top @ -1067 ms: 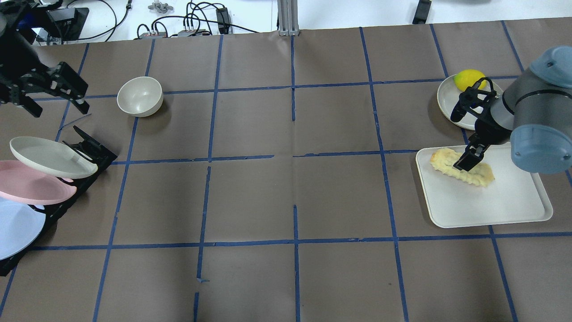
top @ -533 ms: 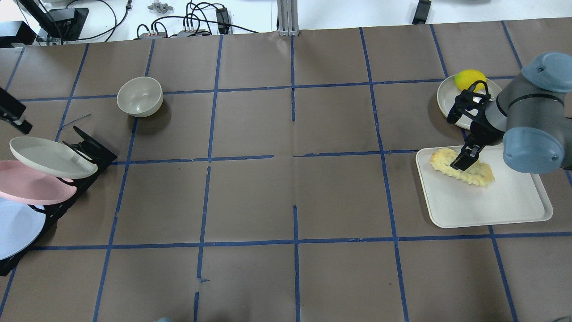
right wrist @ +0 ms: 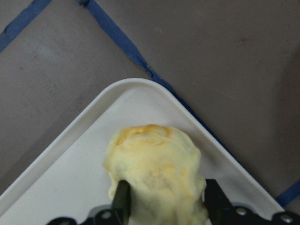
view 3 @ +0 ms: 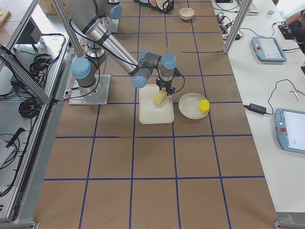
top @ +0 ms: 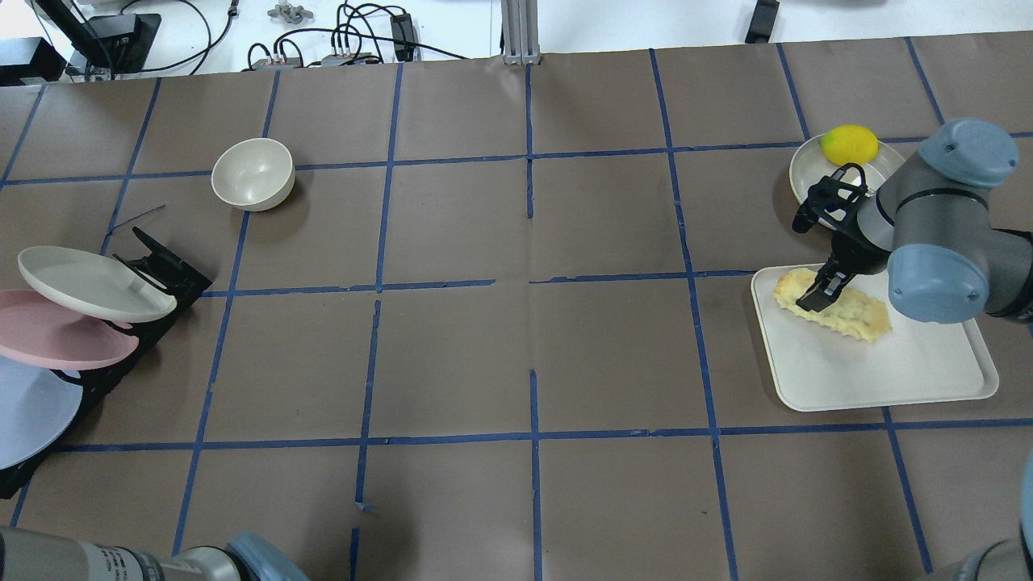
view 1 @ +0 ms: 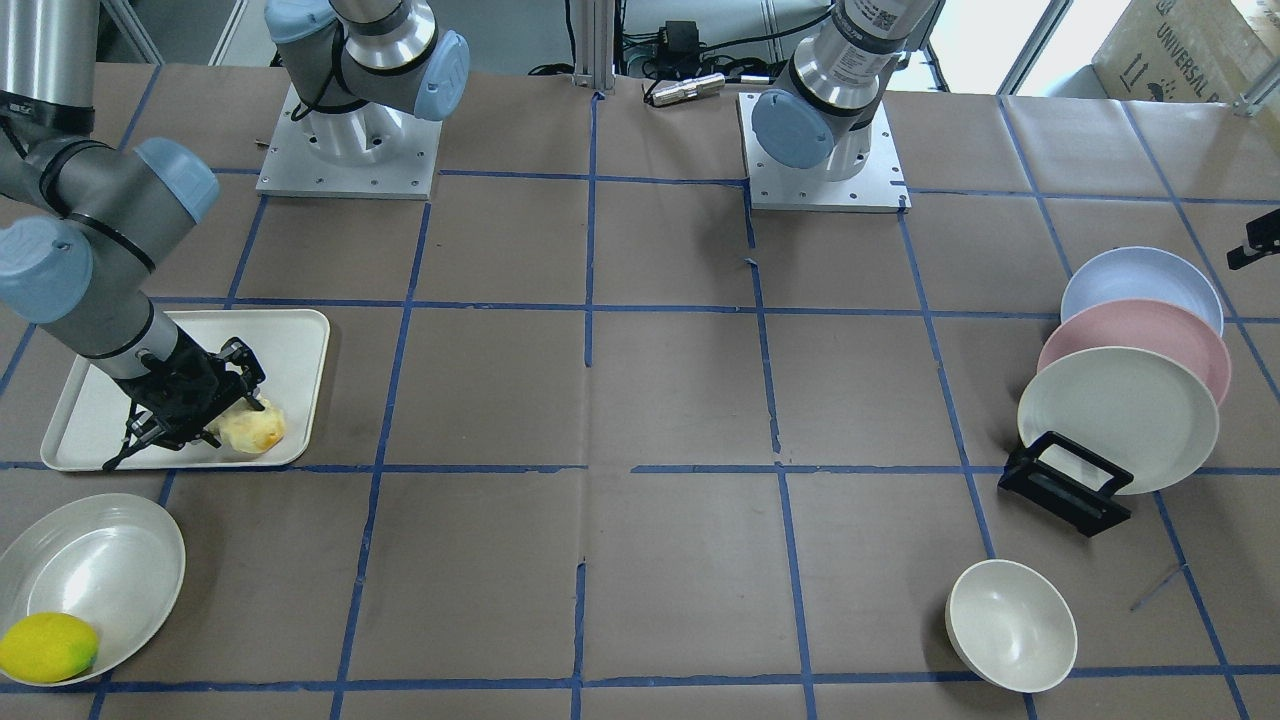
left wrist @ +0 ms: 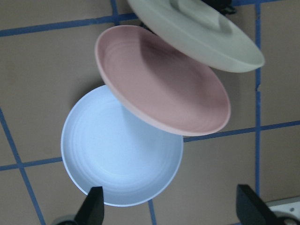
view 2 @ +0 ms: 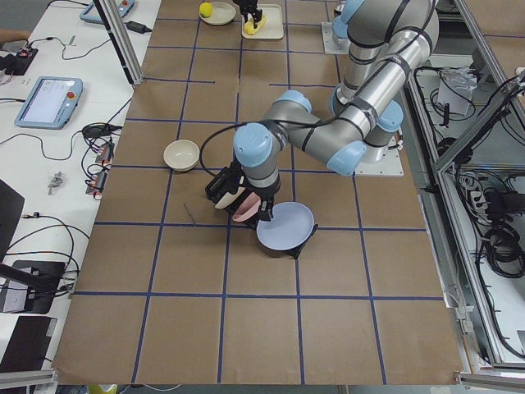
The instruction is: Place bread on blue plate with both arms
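The bread [top: 855, 315] lies on a white tray [top: 888, 379] at the right. My right gripper [top: 811, 300] is down on the bread's left end. In the right wrist view its fingers [right wrist: 122, 204] press both sides of the bread [right wrist: 154, 173]. The blue plate [left wrist: 117, 154] leans lowest in a black rack, under a pink plate [left wrist: 164, 84]; it also shows in the overhead view [top: 24, 411]. My left gripper [left wrist: 171, 211] hovers open above the blue plate, apart from it.
A cream-white plate [top: 89, 282] stands at the rack's [top: 165, 270] far end. A cream bowl [top: 252, 173] sits behind the rack. A lemon [top: 849, 144] rests on a cream dish [top: 807, 173] just behind the tray.
My left gripper has left the overhead view's upper left; the left arm now shows at the bottom left edge. My right gripper has come down on the bread and is closing.
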`<state>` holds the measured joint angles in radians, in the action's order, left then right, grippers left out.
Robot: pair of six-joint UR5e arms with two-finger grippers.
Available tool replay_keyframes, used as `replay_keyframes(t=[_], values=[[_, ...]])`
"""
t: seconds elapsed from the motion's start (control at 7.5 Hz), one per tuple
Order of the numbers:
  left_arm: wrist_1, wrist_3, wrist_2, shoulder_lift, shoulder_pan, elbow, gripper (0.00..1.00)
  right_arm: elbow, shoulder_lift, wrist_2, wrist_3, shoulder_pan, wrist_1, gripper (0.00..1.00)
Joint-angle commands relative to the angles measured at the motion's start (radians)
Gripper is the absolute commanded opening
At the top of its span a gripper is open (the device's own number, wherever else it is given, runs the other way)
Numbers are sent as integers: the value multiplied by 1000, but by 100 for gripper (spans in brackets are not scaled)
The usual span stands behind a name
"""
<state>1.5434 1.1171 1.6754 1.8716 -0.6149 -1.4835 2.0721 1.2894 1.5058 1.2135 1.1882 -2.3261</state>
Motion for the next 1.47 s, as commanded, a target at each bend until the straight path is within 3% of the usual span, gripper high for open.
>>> replay_keyframes(t=[0.0,0.13,0.27,0.67,0.93,1.07,1.2,1.33], values=[[-16,93,-3,128,53,34,100,-12,16,22,-37,1,17,26],[-26,92,1,186,52,34,100,-48,51,42,-73,7,80,22],[-45,111,0,234,53,38,100,-111,95,42,-113,8,232,11],[-48,164,-9,312,80,100,100,-352,140,33,-270,120,642,9],[-43,164,-31,362,81,120,98,-458,223,31,-403,160,934,8],[-33,164,-33,353,72,130,84,-501,252,34,-473,191,1018,9],[-22,161,-33,356,70,132,62,-526,252,16,-602,255,1037,9],[-17,161,-33,362,70,132,52,-562,246,4,-658,345,1041,9]])
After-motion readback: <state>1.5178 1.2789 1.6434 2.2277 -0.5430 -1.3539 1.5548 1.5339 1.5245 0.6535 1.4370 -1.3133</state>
